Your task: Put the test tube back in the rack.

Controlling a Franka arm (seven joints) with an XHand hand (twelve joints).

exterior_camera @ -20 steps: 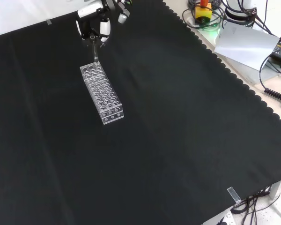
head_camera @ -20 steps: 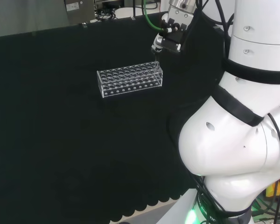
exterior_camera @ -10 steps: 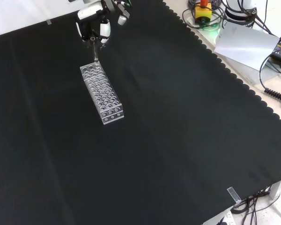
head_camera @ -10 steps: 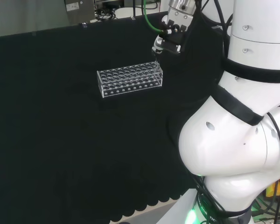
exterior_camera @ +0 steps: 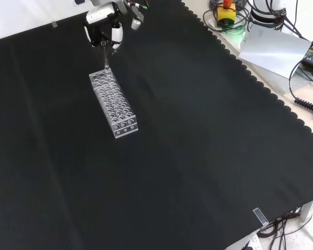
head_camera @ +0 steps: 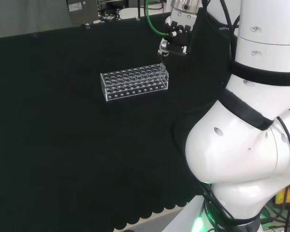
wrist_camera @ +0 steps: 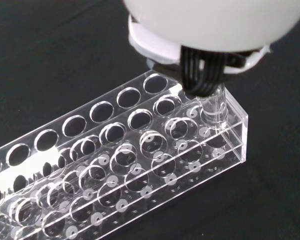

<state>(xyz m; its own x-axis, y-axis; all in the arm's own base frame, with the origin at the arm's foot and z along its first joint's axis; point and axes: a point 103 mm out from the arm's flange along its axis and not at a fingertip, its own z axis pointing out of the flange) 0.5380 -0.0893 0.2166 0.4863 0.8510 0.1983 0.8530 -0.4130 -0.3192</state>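
I am holding the test tube (wrist_camera: 214,106) upright in my hand (head_camera: 176,38), fingers pinched on its upper end, right over the end of the clear rack (head_camera: 134,84) that lies at the right in the head view and farthest up in the front view. In the wrist view the tube's lower part is standing at a hole in the rack's last corner, and it looks already entered through the top plate, though I cannot tell how deep it reaches.

To do this step well, I am thinking mostly about keeping the tube plumb. The rack has stacked plates with holes in line, so any lean would, I judge, catch the tip on a lower plate or nudge the light rack across the black cloth of the desk (exterior_camera: 198,156). I should be lowering straight and slowly, letting go only once the tube is resting at the bottom, then lifting my fingers clear upward without brushing its rim.
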